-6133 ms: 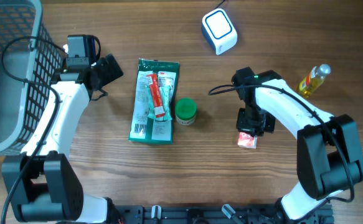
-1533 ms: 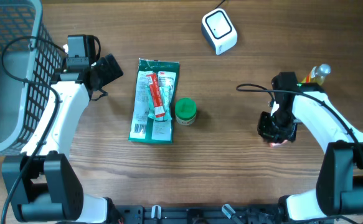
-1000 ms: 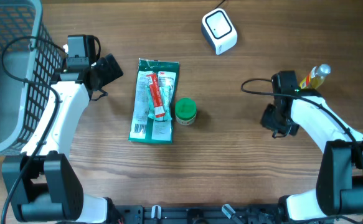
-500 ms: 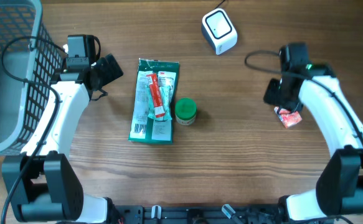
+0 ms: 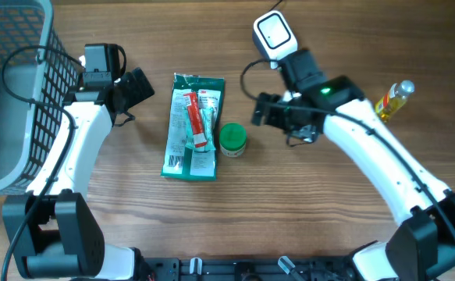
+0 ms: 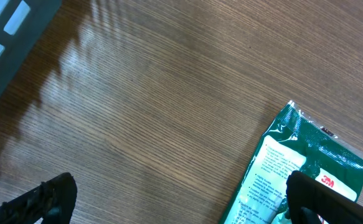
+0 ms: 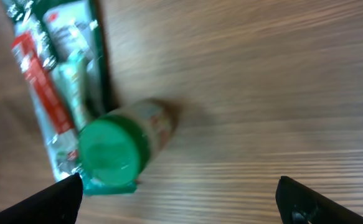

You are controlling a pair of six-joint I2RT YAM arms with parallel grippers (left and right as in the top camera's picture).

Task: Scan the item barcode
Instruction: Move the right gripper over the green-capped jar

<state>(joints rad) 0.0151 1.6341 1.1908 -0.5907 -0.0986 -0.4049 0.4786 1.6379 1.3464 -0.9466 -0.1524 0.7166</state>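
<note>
Sitting at the table's left edge is a basket (image 5: 8,94); the left gripper (image 5: 139,86) gapes empty. A green packet (image 5: 194,126) lies mid-table, a green-lidded jar (image 5: 232,140) just beside its right edge. The right gripper (image 5: 257,112) hovers near the jar, spread wide and empty; a scanner (image 5: 275,35) sits by the far edge.

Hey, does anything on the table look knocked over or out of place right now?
The small yellow bottle at the far right is standing, not tipped over. Nothing looks spilled, and the green-lidded jar stands upright.
</note>
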